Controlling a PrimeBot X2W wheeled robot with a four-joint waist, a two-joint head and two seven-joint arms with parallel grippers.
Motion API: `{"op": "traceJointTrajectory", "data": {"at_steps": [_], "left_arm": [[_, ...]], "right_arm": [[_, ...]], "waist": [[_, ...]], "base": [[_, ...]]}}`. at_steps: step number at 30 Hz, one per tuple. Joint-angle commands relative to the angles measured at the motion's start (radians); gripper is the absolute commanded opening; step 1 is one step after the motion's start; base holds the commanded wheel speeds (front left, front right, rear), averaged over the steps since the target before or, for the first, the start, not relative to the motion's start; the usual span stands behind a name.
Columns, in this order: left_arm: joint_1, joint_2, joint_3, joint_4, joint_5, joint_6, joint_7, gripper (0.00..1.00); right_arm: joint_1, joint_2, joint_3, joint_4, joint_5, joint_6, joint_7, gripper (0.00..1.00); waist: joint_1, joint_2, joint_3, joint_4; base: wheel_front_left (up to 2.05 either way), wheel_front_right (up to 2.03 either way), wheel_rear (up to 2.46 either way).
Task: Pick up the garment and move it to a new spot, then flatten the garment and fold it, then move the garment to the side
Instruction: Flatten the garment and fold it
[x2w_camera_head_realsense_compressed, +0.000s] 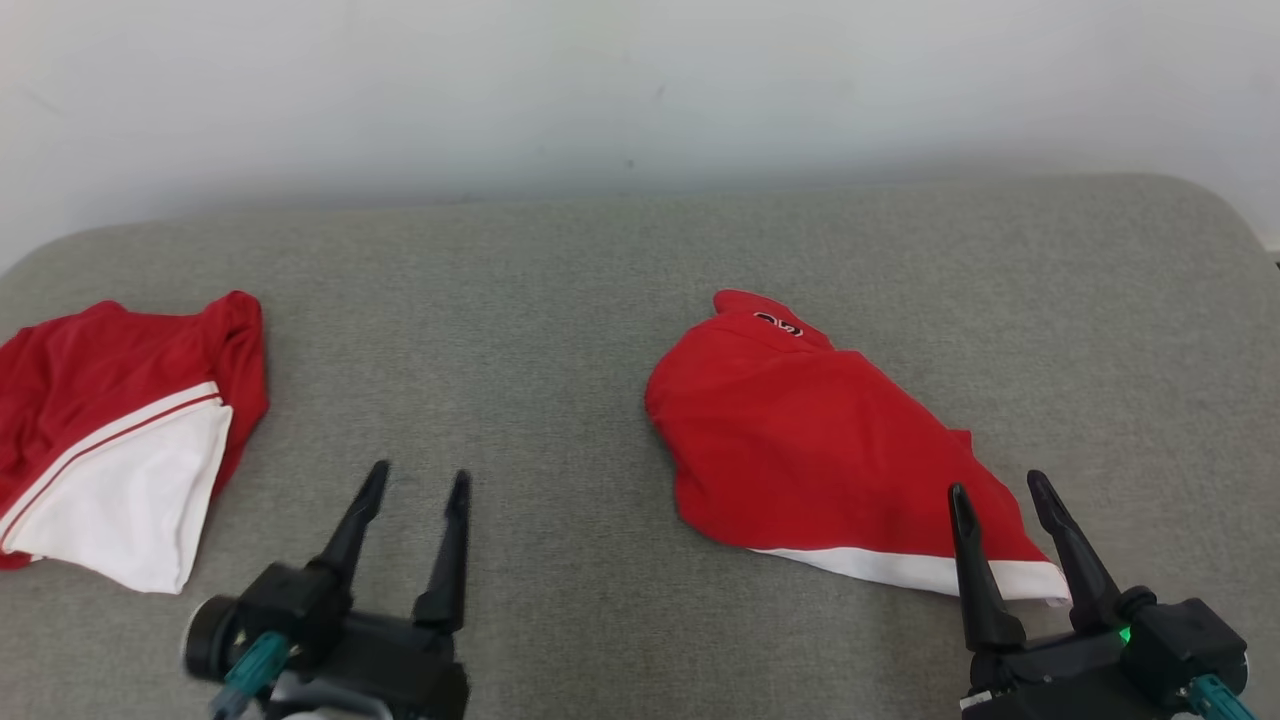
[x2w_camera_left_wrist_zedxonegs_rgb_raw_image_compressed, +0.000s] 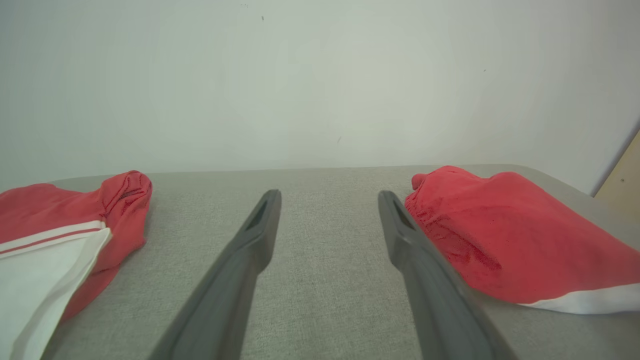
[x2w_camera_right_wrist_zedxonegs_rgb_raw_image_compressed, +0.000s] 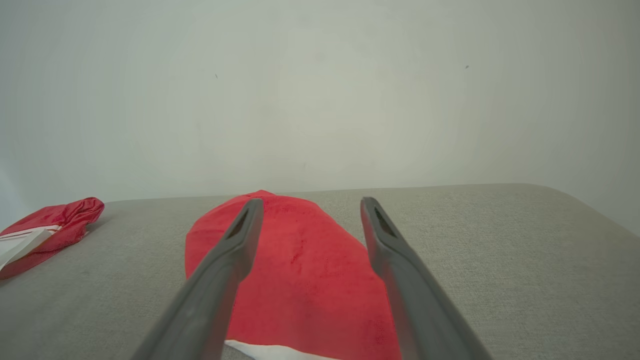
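Claws first: left claw (x2w_camera_head_realsense_compressed: 420, 470) at 7 o'clock in the head view, right claw (x2w_camera_head_realsense_compressed: 996, 483) at 5 o'clock. Both are released, fingers spread wide, nothing between them.

Red garment (x2w_camera_head_realsense_compressed: 800, 440) lies in a loose heap on the grey counter (x2w_camera_head_realsense_compressed: 560, 330), at 3 o'clock from centre. It runs from a bunched end at its 11 o'clock to a white hem band (x2w_camera_head_realsense_compressed: 900, 568) at its 5 o'clock. The right claw's fingers overlap that hem in the head view; contact cannot be confirmed. In the right wrist view the cloth sits dead ahead at 12 o'clock, under and beyond the fingers.

Second garment (x2w_camera_head_realsense_compressed: 120, 400), red with a white panel and stripe, rests at 9 o'clock, well apart. I take the heap at 3 o'clock as the working piece, since the right claw lines up with it.

Handling estimate: light, soft, limp knit. It will drape and sag, and a shallow pinch may catch only 1 layer. Best hold looks to be the white hem edge at 5 o'clock, or the thicker bunched end at 11 o'clock.

Writing: 1 small black-and-white mark (x2w_camera_head_realsense_compressed: 778, 322) near the bunched end, too small to read. No other labels seen.
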Motion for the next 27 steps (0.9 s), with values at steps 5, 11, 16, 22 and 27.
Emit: {"op": "traceJointTrajectory", "data": {"at_steps": [5,11,16,22,27], "left_arm": [[-0.135,0.009,-0.116,0.097,-0.007,0.002,-0.001,1.0],[-0.244,0.026,-0.234,0.243,-0.037,0.002,-0.001,1.0],[-0.296,0.036,-0.297,0.348,-0.059,0.002,-0.001,1.0],[-0.35,0.039,-0.357,0.442,-0.103,0.002,-0.001,1.0],[-0.379,0.032,-0.397,0.485,-0.122,0.002,-0.001,1.0]], "right_arm": [[-0.038,0.002,-0.002,0.005,0.008,-0.002,0.0,1.0],[-0.07,0.016,-0.014,0.001,0.013,-0.002,0.0,1.0],[-0.079,0.027,-0.031,0.004,0.017,-0.002,0.0,1.0],[-0.091,0.038,-0.041,0.005,0.016,-0.002,0.0,1.0],[-0.093,0.043,-0.042,0.01,0.009,-0.002,0.0,1.0]], "waist": [[0.0,0.0,0.062,-0.082],[0.0,0.0,0.124,-0.167],[0.0,0.0,0.152,-0.21],[0.0,0.0,0.172,-0.242],[0.0,0.0,0.173,-0.249]], "base": [[0.0,0.0,0.0],[0.0,0.0,0.0],[0.0,0.0,0.0],[0.0,0.0,0.0],[0.0,0.0,0.0]]}}
